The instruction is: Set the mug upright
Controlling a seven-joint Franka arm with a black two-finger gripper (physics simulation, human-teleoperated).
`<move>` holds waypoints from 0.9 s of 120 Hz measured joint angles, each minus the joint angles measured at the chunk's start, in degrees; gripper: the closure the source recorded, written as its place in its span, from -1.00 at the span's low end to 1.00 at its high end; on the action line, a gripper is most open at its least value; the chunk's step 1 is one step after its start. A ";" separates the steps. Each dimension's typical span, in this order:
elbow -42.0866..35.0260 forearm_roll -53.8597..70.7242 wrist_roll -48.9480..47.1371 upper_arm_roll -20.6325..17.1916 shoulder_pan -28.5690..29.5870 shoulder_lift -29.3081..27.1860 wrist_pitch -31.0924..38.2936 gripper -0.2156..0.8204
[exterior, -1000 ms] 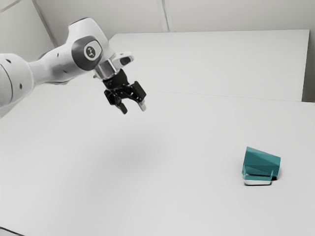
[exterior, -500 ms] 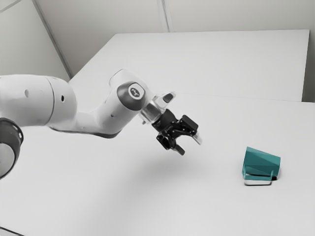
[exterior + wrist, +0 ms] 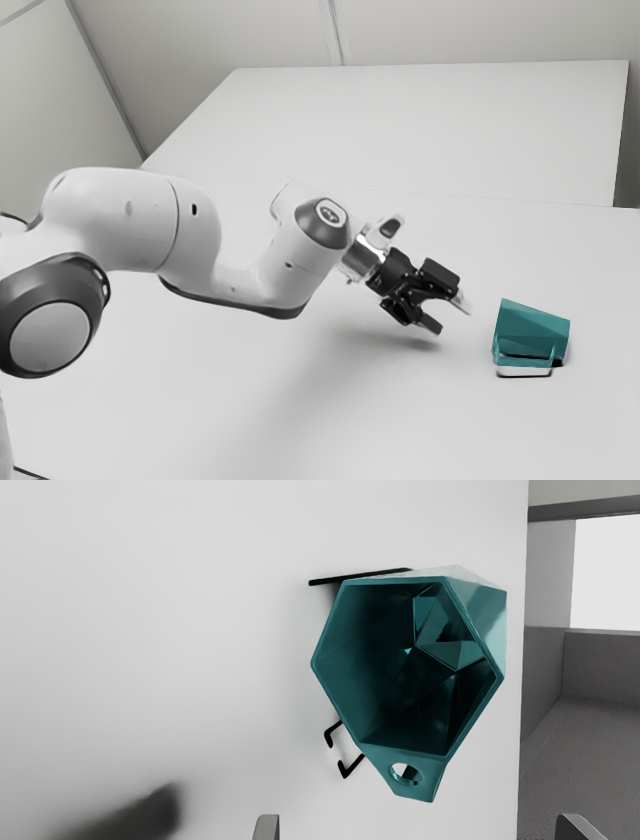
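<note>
The teal, faceted mug (image 3: pixel 530 332) lies on its side on the white table, toward the exterior view's right. My black gripper (image 3: pixel 449 315) is open above the table, to the mug's left there, with a gap between them. In the wrist view the open mouth of the mug (image 3: pixel 400 665) faces my hand, its handle (image 3: pixel 415 785) on the side nearer my fingertips. Nothing is between the two fingers of the gripper (image 3: pixel 417 827), which stand wide apart.
The white table (image 3: pixel 420 130) stretches far behind the arm and mug. Its edge runs close past the mug in the wrist view, with a grey floor (image 3: pixel 580 770) beyond. A shadow of the hand falls on the tabletop.
My arm has reached toward the exterior view's right and lower, bringing the gripper much closer to the mug. The mug has not moved, and the fingers have stayed open.
</note>
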 joint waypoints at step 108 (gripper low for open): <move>9.04 -9.95 10.98 -1.50 -4.29 7.32 2.49 -0.58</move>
